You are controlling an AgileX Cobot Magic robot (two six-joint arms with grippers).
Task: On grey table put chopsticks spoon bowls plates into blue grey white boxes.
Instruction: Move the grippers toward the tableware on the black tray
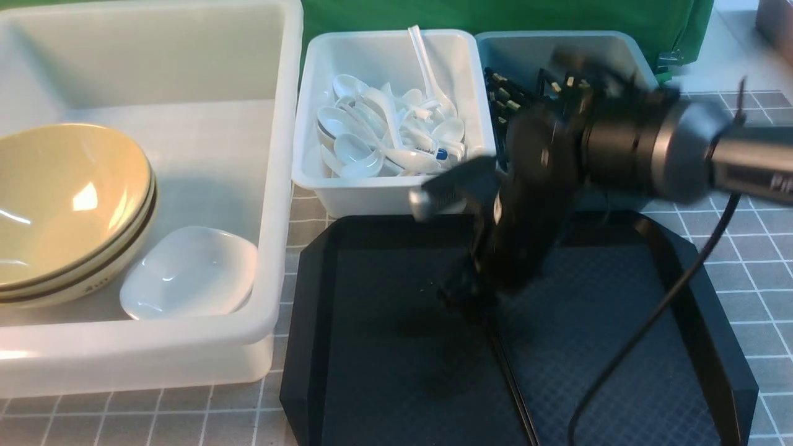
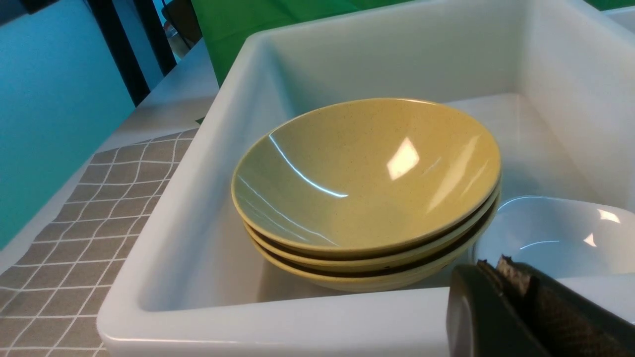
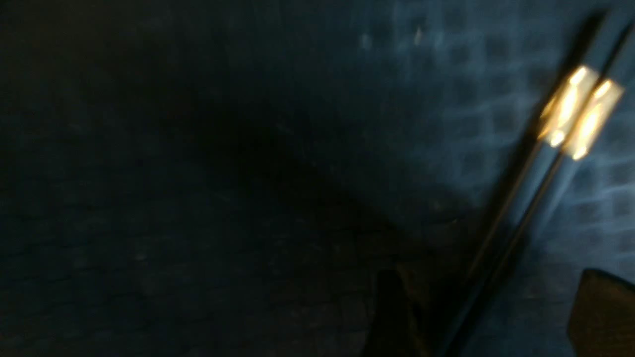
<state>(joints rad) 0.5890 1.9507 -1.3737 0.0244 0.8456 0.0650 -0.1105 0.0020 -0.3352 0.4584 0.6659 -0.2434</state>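
Observation:
A pair of black chopsticks with gold bands lies on the black tray; it shows as a thin dark line in the front view. My right gripper hangs low over the tray, blurred, open, its fingers standing either side of the chopsticks. Three stacked yellow bowls and a white plate sit in the big white box. My left gripper is shut and empty by that box's near rim, beside the bowls and plate.
A small white box behind the tray holds several white spoons. To its right a blue-grey box holds several black chopsticks. The right arm's cable drapes over the tray. Grey checked cloth covers the table.

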